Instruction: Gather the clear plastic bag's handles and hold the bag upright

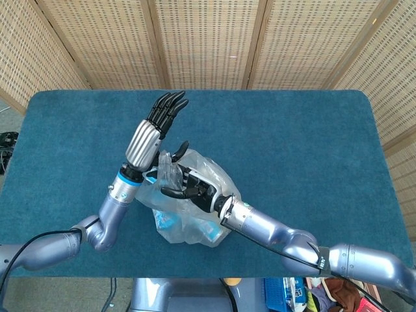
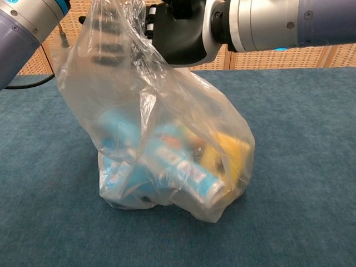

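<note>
The clear plastic bag [image 1: 198, 224] stands upright on the blue table, with blue and yellow packets showing through its wall [image 2: 172, 150]. Its handles [image 1: 167, 164] are bunched at the top. My right hand [image 1: 190, 186] grips the plastic there from the right; in the chest view the same hand [image 2: 179, 34] sits at the bag's top. My left hand [image 1: 159, 120] is raised just left of and behind the handles, fingers straight and together, a handle looped over its thumb. Only its forearm [image 2: 25, 19] shows in the chest view.
The blue carpeted table [image 1: 305, 143] stretches around the bag. Woven screens [image 1: 208, 39] stand behind its far edge. A basket of items [image 1: 289, 292] sits on the floor below the near edge.
</note>
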Tool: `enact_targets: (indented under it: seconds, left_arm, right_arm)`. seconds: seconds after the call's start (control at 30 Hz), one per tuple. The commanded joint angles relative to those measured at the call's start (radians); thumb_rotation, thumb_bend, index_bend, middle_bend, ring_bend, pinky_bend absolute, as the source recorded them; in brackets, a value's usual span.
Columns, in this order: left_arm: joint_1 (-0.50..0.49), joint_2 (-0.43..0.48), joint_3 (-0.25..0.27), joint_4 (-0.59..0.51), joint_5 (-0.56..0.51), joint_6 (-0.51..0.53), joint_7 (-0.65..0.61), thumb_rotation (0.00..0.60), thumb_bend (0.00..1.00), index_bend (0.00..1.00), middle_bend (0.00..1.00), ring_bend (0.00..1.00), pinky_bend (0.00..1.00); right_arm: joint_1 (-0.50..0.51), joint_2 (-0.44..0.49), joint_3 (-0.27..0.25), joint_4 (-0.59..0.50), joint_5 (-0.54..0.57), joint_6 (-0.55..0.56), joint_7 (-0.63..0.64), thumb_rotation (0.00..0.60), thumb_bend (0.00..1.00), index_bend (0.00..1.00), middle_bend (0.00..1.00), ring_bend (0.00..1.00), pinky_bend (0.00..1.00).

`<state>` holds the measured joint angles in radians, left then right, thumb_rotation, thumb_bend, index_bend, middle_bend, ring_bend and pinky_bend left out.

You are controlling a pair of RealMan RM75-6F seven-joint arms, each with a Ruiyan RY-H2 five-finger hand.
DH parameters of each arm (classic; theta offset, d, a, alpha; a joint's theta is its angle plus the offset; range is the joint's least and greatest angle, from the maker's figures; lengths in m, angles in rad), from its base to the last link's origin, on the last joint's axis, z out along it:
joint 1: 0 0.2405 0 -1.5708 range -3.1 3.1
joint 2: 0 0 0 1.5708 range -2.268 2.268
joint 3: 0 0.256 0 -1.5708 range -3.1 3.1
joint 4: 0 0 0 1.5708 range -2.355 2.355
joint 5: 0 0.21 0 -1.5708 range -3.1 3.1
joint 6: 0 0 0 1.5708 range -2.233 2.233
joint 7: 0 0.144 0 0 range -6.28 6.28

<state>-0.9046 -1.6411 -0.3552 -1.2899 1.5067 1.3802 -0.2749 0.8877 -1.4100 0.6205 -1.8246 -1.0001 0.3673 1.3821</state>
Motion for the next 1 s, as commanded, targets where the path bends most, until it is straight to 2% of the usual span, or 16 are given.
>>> enact_targets:
  seconds: [0.03,0.57,1.0]
  left_arm:
    - [-0.007,0.004,-0.006,-0.012,-0.002,-0.005,0.015,0.6,0.44,0.0,0.0,0.0,0.0]
    - [-0.013,-0.006,-0.001,-0.02,-0.022,-0.025,0.037,0.6,0.44,0.0,0.0,0.0,0.0]
    - [-0.012,-0.017,-0.006,-0.019,-0.032,-0.021,0.021,0.6,0.44,0.0,0.0,0.0,0.0]
  right_arm:
    - [-0.001,-0.007,0.004,-0.002,0.019,-0.006,-0.02,0.6,0.34,0.11,0.24,0.08,0.16]
    - [-0.011,-0.042,0.049,-0.008,0.116,-0.016,-0.103,0.6,0.34,0.09,0.22,0.06,0.16]
    - [-0.032,-0.081,0.078,-0.004,0.144,-0.026,-0.133,0.6,0.34,0.05,0.21,0.07,0.18]
